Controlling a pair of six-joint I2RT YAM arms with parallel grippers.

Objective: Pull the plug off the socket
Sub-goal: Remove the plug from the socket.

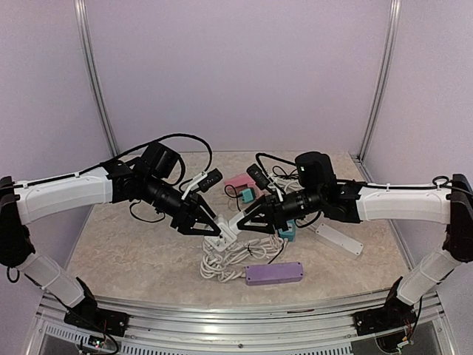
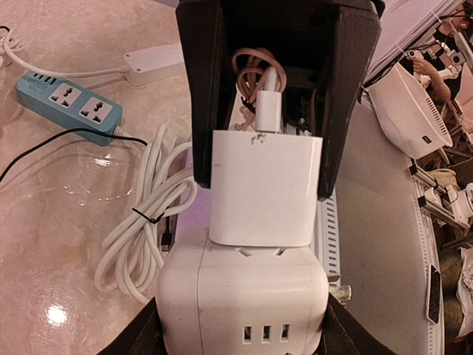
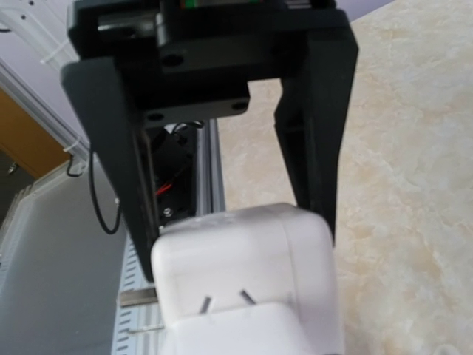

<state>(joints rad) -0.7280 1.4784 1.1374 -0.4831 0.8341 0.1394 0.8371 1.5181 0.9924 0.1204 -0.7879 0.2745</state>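
The left gripper grasps the white cube socket by its sides. The right gripper, facing it from 3 o'clock, grasps the white plug. Plug and socket meet at the middle of the worktop, two slots of the socket showing beside the plug, with a purple power strip at 6 o'clock.

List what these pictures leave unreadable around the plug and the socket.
- Left wrist view: the bottom edge cuts off the cube socket, and the left pincer shows only as dark corners.
- Right wrist view: the bottom edge cuts off the charger plug. How far its prongs reach in is hidden inside the socket.
- Top view: the plug-socket joint is too small and is covered by the left pincer and the right pincer.
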